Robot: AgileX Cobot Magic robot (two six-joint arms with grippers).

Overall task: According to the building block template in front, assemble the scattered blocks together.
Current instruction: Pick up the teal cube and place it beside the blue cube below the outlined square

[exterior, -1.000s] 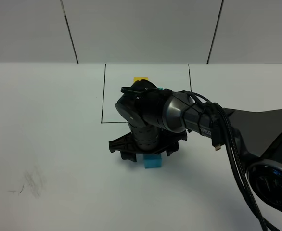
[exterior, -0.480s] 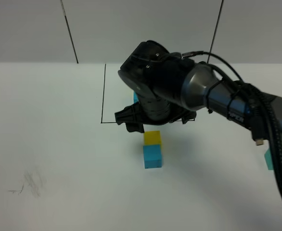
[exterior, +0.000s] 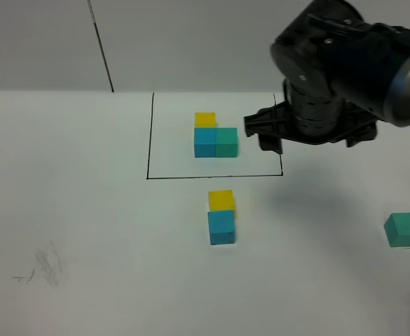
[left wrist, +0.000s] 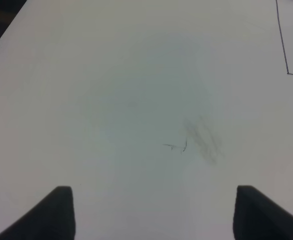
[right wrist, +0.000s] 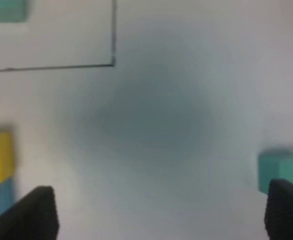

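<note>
Overall 3 loose blks [exterior: 221, 227], 1 template [exterior: 212, 140]

Six small cubes: two yellow, two cyan-blue, two teal-green. Three make up the building block template [exterior: 206, 140], one of each colour, inside one black drawn rectangle [exterior: 149, 140]. Three are the scattered blocks [exterior: 221, 218]: one yellow cube [exterior: 221, 200], one cyan-blue cube [exterior: 221, 229] and, at 3 o'clock from these, one teal-green cube [exterior: 403, 229]. One grey smudge [exterior: 50, 262]; one robot arm [exterior: 345, 77].

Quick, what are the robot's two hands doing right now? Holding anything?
Left hand: open, holding nothing.
Right hand: open, holding nothing.
</note>
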